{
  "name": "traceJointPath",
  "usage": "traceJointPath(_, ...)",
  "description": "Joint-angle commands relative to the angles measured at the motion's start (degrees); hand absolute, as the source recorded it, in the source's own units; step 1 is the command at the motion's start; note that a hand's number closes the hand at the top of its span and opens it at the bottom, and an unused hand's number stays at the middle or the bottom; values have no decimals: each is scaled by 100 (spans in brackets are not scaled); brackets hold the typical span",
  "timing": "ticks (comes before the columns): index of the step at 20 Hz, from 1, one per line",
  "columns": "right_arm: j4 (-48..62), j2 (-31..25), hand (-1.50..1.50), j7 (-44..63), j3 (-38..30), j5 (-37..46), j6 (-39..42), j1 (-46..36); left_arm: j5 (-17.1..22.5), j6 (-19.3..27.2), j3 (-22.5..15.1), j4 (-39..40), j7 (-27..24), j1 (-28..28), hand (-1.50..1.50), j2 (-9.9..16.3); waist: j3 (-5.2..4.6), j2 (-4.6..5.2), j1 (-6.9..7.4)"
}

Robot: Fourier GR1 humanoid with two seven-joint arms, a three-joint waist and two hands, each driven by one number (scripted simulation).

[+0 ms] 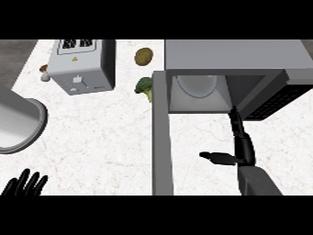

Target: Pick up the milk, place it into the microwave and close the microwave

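Nearest, the left hand (25, 184) rests open at the lower left edge, fingers up. The right hand (243, 146) reaches toward the microwave (233, 53) mouth, fingers straight, thumb out, holding nothing. The door (161, 133) stands open, swung toward the viewer. Inside, only a pale round plate (198, 86) shows; the milk cannot be made out anywhere in view. Beyond, left: a grey pot (9, 120), a toaster (84, 64), broccoli (144, 87), a potato (144, 56). Judged step: placing done or nearly so; next, swing the door shut.
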Motion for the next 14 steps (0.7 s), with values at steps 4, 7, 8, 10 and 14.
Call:
traceJointPath(4, -1206, -510, 150, 25, 25, -253, 633, 1021, -833, -263, -708, 477, -206, -253, -150, -75, -6, -16, -76)
traceJointPath(7, -1625, -520, 150, 3, 93, -262, 573, 1538, -832, -382, -687, 637, 211, -743, -150, 231, -6, -4, -85)
traceJointPath(8, -1788, -640, 150, 174, 93, -301, 669, 1634, -934, -557, -840, 657, -57, -506, -150, 224, -5, -4, -37)
traceJointPath(10, -1973, -754, -150, 107, 33, -404, 785, 1960, -1431, -63, -1051, 874, 404, -1360, 150, 9, -5, 5, -118)
traceJointPath(14, -2667, -1069, -150, 583, -213, -847, 1156, 2393, -2070, -33, -1361, 1072, -171, -1322, 150, 3, -3, 6, -29)
